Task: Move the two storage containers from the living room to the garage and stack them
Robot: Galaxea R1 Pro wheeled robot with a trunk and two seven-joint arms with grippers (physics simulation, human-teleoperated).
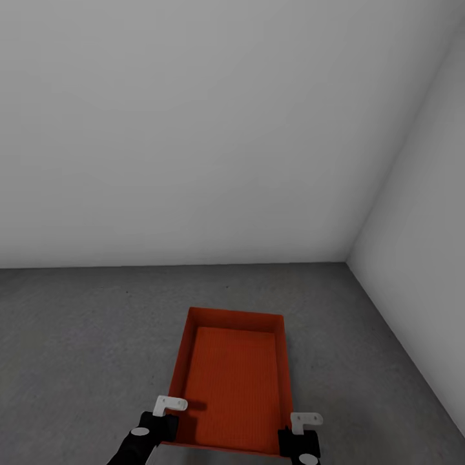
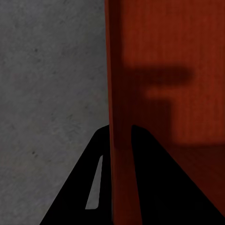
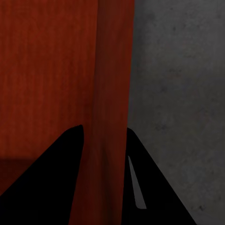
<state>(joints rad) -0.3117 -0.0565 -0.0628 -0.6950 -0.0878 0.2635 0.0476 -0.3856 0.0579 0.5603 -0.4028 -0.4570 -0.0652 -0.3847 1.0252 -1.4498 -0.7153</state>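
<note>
One orange-red storage container (image 1: pixel 234 381) lies lengthwise in front of me over the garage's dark grey concrete floor (image 1: pixel 77 336). My left gripper (image 1: pixel 161 427) is shut on its left wall at the near corner. My right gripper (image 1: pixel 298 440) is shut on the right wall at the other near corner. In the left wrist view the black fingers (image 2: pixel 89 187) straddle the container's wall (image 2: pixel 123 93), and the gripper (image 2: pixel 119 127) pinches it. The right wrist view shows my right gripper (image 3: pixel 104 127) clamped the same way on the wall (image 3: pixel 112 70). I cannot tell whether the container touches the floor.
A plain white wall (image 1: pixel 194 129) stands ahead, and a second white wall (image 1: pixel 426 226) runs along the right. They meet in a corner (image 1: pixel 347 261) just beyond the container. Open concrete stretches to the left and ahead.
</note>
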